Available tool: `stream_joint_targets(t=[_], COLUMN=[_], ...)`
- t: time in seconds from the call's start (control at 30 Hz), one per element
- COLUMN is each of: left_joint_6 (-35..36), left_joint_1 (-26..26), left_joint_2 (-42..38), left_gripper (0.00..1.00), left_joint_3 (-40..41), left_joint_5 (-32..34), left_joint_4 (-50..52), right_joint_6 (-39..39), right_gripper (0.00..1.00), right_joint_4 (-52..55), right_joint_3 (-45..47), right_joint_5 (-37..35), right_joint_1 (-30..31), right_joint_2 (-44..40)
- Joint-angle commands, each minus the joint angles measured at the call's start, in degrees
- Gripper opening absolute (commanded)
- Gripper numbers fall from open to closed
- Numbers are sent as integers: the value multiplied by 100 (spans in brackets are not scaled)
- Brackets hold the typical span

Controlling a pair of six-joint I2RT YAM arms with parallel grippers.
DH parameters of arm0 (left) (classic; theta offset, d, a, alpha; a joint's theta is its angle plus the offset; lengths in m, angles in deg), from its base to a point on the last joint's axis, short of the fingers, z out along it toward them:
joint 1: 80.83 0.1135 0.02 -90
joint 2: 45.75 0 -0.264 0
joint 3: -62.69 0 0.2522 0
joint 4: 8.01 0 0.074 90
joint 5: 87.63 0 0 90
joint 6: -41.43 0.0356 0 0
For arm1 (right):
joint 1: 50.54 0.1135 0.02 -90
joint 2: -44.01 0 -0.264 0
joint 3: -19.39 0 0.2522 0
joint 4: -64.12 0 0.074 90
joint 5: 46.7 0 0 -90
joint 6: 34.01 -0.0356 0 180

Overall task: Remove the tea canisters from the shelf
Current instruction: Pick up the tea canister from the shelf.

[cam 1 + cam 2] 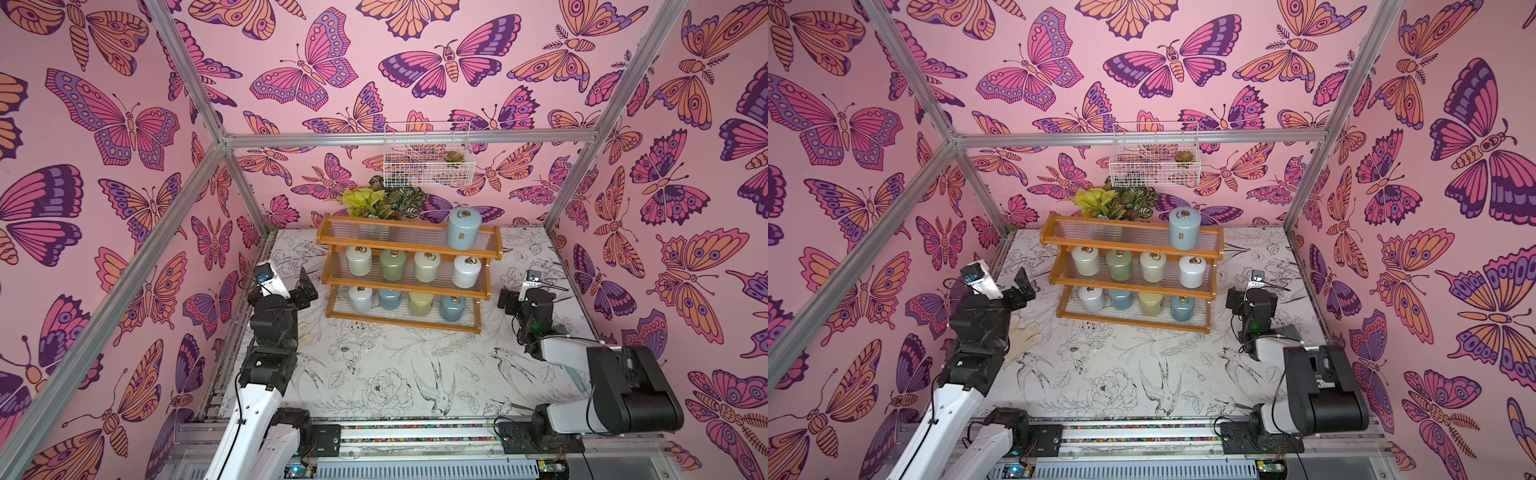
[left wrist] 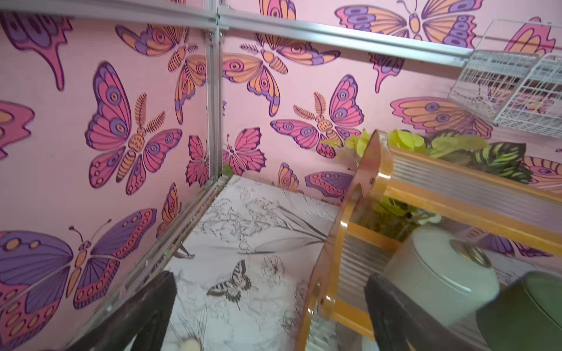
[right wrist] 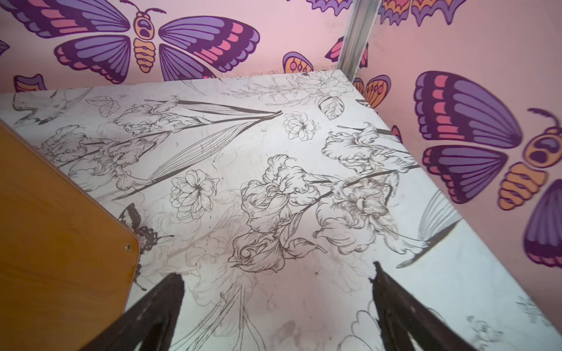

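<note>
Tea canisters (image 1: 392,264): nine counted, all upright on the shelf (image 1: 405,287), which is set toward the back of the table (image 1: 374,374).

Left claw (image 1: 306,286): fingers (image 2: 146,310) spread apart, nothing held. It is placed just beside the shelf's left end, at the height of the top tier, and a narrow gap is seen between them in both top views. Past the fingers, the left end panel (image 2: 337,243) and a cream canister (image 2: 441,273) are seen in the left wrist view.

Right claw (image 1: 506,301): fingers parted wide, nothing held. It is placed near the shelf's right end over bare table, with the right end panel (image 3: 60,243) to one side.

Open table is seen in front of the shelf and at both its ends. The walls (image 1: 685,208) are close behind each arm.

Left arm (image 1: 272,328) and right arm (image 1: 565,353): bent up from the front rail (image 1: 415,434), claws pointed toward the back corners.

Shelf: three stepped tiers, an orange-brown wood frame and clear ribbed panels. One blue-grey canister (image 1: 463,226) is kept on the top tier toward its right end, four on the middle tier and four on the bottom.

Canisters: glossy short cylinders with rounded shoulders and a gold ring on each lid.
</note>
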State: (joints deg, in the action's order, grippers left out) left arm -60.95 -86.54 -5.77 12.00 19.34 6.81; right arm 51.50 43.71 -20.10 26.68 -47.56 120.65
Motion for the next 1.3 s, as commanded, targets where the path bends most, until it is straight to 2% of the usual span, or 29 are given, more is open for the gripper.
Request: stream_joint_targets(t=[0.0,0.07,0.23,0.43,0.57,0.67,0.9,1.13,1.27], left_joint_6=[-447,-576,-815,-783,-827,-818,-641,-425,-439], left_joint_1=[-88,-184,-332,-351,-373,-392,-395,-410,-420], left_joint_2=[2,-1,-164,-131,-192,-305,-360,-196,-88], left_gripper=[100,100,100,100,100,100,100,100,100], left_joint_3=[-283,-406,-569,-843,-904,-904,-983,-1070,-1085], left_joint_5=[-898,-1425,-2218,-3164,-3533,-3604,-3972,-5128,-5486], left_joint_4=[893,1023,1083,1288,1316,1323,1396,1183,1000], right_joint_6=[-72,-67,-169,-24,54,161,429,681,738], right_gripper=[99,99,99,99,99,99,99,99,99], right_joint_4=[1191,1716,2718,3101,3367,3370,2616,1817,1640], right_joint_3=[-392,-597,-1252,-1912,-2367,-2559,-2574,-2600,-2753], right_joint_5=[-526,-531,-644,280,1198,1585,2434,3284,3660], right_joint_1=[-47,-35,-11,278,493,755,1191,1351,1363], right_joint_2=[-904,-1493,-2405,-2957,-2964,-2962,-2929,-2550,-2233])
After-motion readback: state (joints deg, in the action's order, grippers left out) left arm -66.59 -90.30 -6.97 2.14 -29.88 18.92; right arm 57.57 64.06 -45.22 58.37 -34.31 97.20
